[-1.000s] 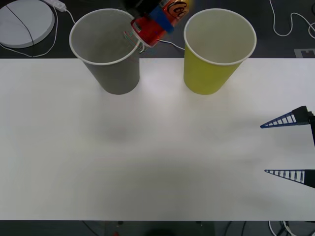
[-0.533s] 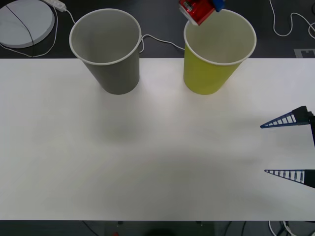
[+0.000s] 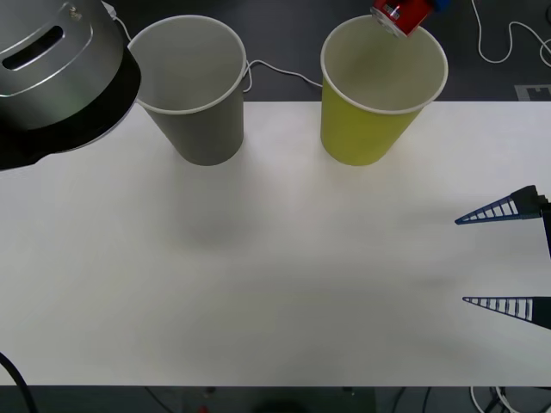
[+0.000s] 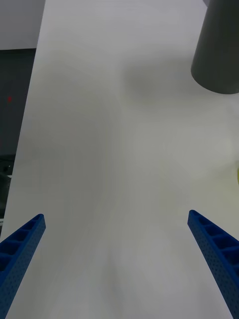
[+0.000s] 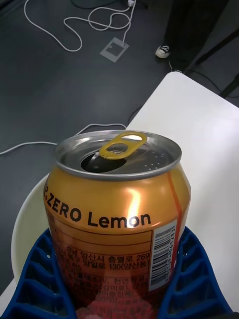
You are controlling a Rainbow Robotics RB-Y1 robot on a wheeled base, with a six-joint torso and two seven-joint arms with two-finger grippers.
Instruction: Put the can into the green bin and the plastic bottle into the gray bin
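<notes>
Blue ribbed fingers [image 5: 40,279] of the left gripper [image 5: 119,294] are clamped on the can [image 5: 119,224], one on each side of its lower body, with the orange wall between them. In the left wrist view the can's shiny top carries a gold pull tab over an open mouth, and the label reads "ZERO Lemon". From the front the can [image 3: 401,15] hangs tilted above the far rim of the green bin [image 3: 366,129], its red base end turned down toward the bin's pale inside; it does not touch the rim. A white curved edge beside the can in the left wrist view looks like that bin's rim [image 5: 20,234].

Beside the green bin, to its left on the white table [image 3: 275,284], stands the gray bin [image 3: 202,129], upright and apart from it. A silver and black part of the left arm [image 3: 52,77] lies in front of the gray bin's left side.

Well away from the green bin, at the table's right edge, the right gripper [image 3: 508,258] hovers with its blue fingers [image 4: 214,249] spread wide, holding nothing.
</notes>
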